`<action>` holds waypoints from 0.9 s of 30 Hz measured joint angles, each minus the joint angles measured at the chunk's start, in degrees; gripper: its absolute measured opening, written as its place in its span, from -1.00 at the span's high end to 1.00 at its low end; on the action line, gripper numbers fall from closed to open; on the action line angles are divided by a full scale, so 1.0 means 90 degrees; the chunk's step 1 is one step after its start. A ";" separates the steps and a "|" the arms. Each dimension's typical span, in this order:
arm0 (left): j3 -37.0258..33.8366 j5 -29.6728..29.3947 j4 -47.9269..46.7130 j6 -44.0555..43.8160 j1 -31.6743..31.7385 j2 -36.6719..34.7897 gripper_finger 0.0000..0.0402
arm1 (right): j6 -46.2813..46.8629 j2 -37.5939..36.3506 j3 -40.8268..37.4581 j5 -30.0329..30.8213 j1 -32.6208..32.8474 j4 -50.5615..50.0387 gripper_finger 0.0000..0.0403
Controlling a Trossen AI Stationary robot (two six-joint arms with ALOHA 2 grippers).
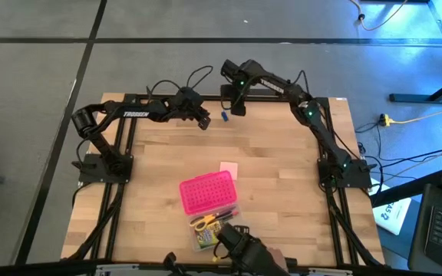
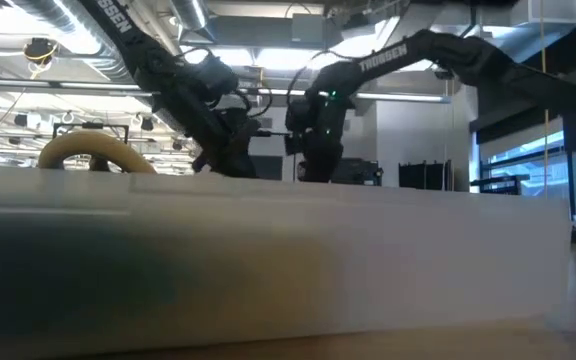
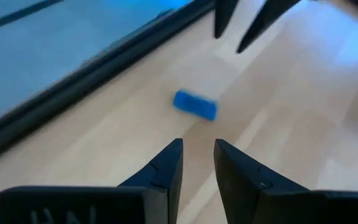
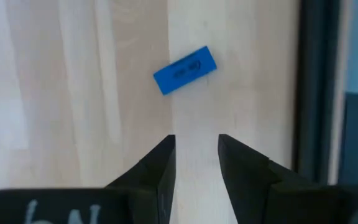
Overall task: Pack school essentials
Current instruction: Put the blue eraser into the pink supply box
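Fingers on both arms stand narrowly parted and hold nothing, and both hover at the far edge of the surface [image 1: 167, 161] over the same small target. From the overhead camera I have the left gripper [image 1: 203, 123] just to one side of the tiny blue piece [image 1: 225, 116] and the right gripper [image 1: 237, 110] just to the other, neither touching it. My left wrist camera shows the blue piece lying flat on the wood ahead of my left fingers [image 3: 169, 167], with the right arm's finger tips poking in beyond it; the right wrist camera shows it lying askew, close to the dark frame rail [image 4: 319, 93], ahead of the right fingers [image 4: 160, 163]. I judge it sits clear enough on the open wood for an easy pinch by one hand, so the left gripper can take it alone while the right arm draws away. The rest of the essentials are well apart, at the near edge: the pink dotted box [image 1: 208, 192], the pale pink square pad [image 1: 229, 169] just beyond it, and the yellow-handled scissors [image 1: 202, 223], yellow-green crayon box [image 1: 206, 238] and thin pens [image 1: 225, 212] clustered just in front of it. Next I would need to widen one pair of fingers before descending.
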 joint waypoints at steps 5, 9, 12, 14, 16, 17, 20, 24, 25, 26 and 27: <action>0.0698 0.0032 -0.0571 0.0335 -0.0095 0.0019 0.58 | 0.0216 -0.0476 -0.0009 -0.0087 -0.0118 -0.0297 0.39; 0.1492 -0.0017 -0.1485 0.0582 -0.0058 0.0125 0.58 | 0.0214 -0.0901 0.0002 -0.0104 -0.0181 -0.0438 0.39; 0.2131 -0.0015 -0.2401 0.0739 0.0032 0.0415 0.58 | 0.0213 -0.1271 0.0005 -0.0105 -0.0233 -0.0506 0.39; 0.2617 -0.0013 -0.2951 0.0881 0.0069 0.0674 0.58 | 0.0213 -0.1502 0.0005 -0.0104 -0.0255 -0.0503 0.39; 0.3093 0.0000 -0.3438 0.0897 0.0082 0.1010 0.58 | 0.0208 -0.1739 0.0005 -0.0040 -0.0257 -0.0503 0.39; 0.3317 0.0023 -0.3663 0.0900 0.0079 0.1187 0.58 | 0.0206 -0.1859 0.0008 0.0023 -0.0257 -0.0501 0.39; 0.3911 0.0068 -0.4109 0.0895 0.0075 0.1620 0.58 | 0.0201 -0.2162 0.0008 0.0176 -0.0253 -0.0501 0.39; 0.4439 0.0200 -0.4458 0.0710 -0.0050 0.2091 0.58 | 0.0194 -0.2516 0.0008 0.0218 -0.0253 -0.0503 0.39; 0.4538 0.0200 -0.4557 0.0504 -0.0093 0.2205 0.58 | 0.0192 -0.2611 0.0008 0.0217 -0.0253 -0.0506 0.39; 0.4642 0.0203 -0.4610 0.0291 -0.0123 0.2313 0.58 | 0.0191 -0.2697 0.0008 0.0222 -0.0253 -0.0520 0.39; 0.4730 0.0206 -0.4639 0.0146 -0.0160 0.2412 0.58 | 0.0190 -0.2785 0.0008 0.0224 -0.0253 -0.0540 0.39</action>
